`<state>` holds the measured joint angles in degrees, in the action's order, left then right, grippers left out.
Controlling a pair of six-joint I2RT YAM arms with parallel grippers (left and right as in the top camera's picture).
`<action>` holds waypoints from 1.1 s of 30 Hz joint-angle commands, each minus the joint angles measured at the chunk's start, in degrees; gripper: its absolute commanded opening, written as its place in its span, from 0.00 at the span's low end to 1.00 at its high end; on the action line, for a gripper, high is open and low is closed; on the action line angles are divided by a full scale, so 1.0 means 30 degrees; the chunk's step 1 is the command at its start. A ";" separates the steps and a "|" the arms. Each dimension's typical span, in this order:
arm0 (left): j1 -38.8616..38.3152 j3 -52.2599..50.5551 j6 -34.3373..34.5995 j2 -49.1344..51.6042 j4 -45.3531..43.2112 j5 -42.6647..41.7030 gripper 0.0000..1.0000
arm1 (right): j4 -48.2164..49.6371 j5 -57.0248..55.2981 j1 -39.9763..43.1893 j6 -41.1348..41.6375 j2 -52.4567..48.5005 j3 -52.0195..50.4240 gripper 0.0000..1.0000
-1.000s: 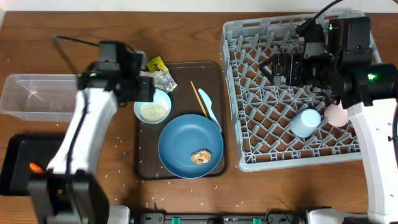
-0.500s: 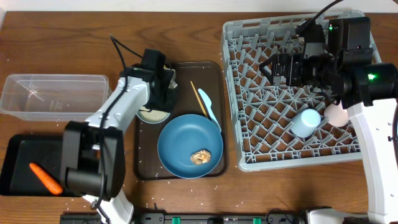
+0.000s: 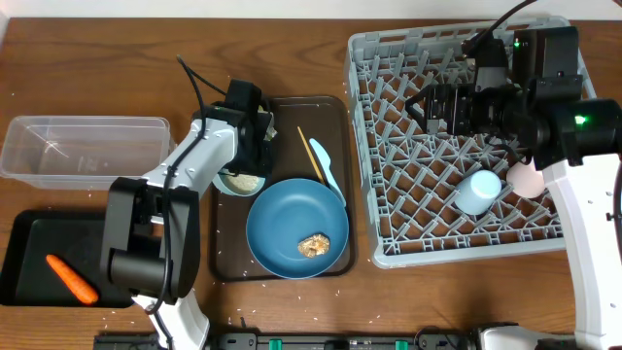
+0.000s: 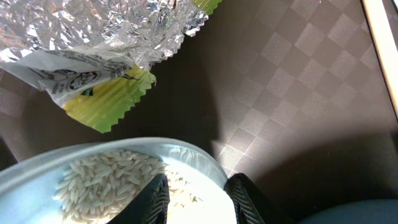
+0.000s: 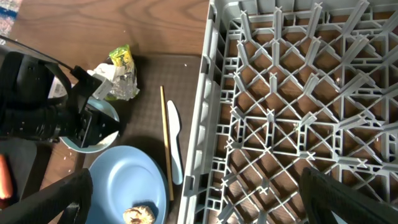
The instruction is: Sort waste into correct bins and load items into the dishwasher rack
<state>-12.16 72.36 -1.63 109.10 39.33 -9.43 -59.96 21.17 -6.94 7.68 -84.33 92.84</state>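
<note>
Straddling bowl (image 4: 193,155) rim; left hand (image 4: 199,200) fingertips cropped.

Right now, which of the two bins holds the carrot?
The shallow black tray at front left: the orange carrot lies in it. The clear tub behind it has no carrot.

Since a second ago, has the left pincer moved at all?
Yes. The left pincer has shifted right, away from the clear tub and further over the brown tray, onto the white bowl.
</note>
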 commanded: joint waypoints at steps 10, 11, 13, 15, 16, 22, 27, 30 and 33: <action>0.0022 0.0255 0.0648 -0.1661 0.0372 0.0299 0.41 | -0.0015 0.0015 -0.0197 0.0204 -0.0022 0.0036 0.99; 0.0022 0.0255 0.0648 -0.1807 0.0372 0.0306 0.41 | -0.0007 0.0007 -0.0197 0.0204 -0.0022 0.0036 0.99; 0.0022 0.0255 0.0648 -0.2018 0.0379 0.0306 0.41 | 0.0007 0.0007 -0.0197 0.0204 -0.0022 0.0036 0.99; 0.0022 0.0255 0.0648 -0.2055 0.0459 0.0306 0.42 | 0.0000 0.0007 -0.0197 0.0204 -0.0022 0.0036 0.99; 0.0022 0.0248 0.0648 -0.2047 0.0510 0.0306 0.42 | -0.0007 0.0007 -0.0197 0.0204 -0.0022 0.0036 0.99; -0.0168 0.0240 0.0634 -0.2040 0.0554 0.0321 0.42 | 0.0000 0.0007 -0.0197 0.0204 -0.0022 0.0036 0.99; -0.0801 -0.0015 0.0648 -0.2040 0.0415 0.1362 0.42 | 0.0000 0.0015 -0.0197 0.0204 -0.0022 0.0036 0.99; -0.1530 -0.0102 0.0758 -0.1967 0.0233 0.2871 0.41 | -0.0015 0.0015 -0.0197 0.0204 -0.0022 0.0036 0.99; -0.2317 -0.0102 0.1435 -0.1778 -0.0080 0.4794 0.41 | -0.0022 0.0015 -0.0197 0.0204 -0.0022 0.0036 0.99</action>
<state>-17.32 72.36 0.60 103.39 39.64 -2.26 -59.99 21.17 -6.94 7.68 -84.33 92.84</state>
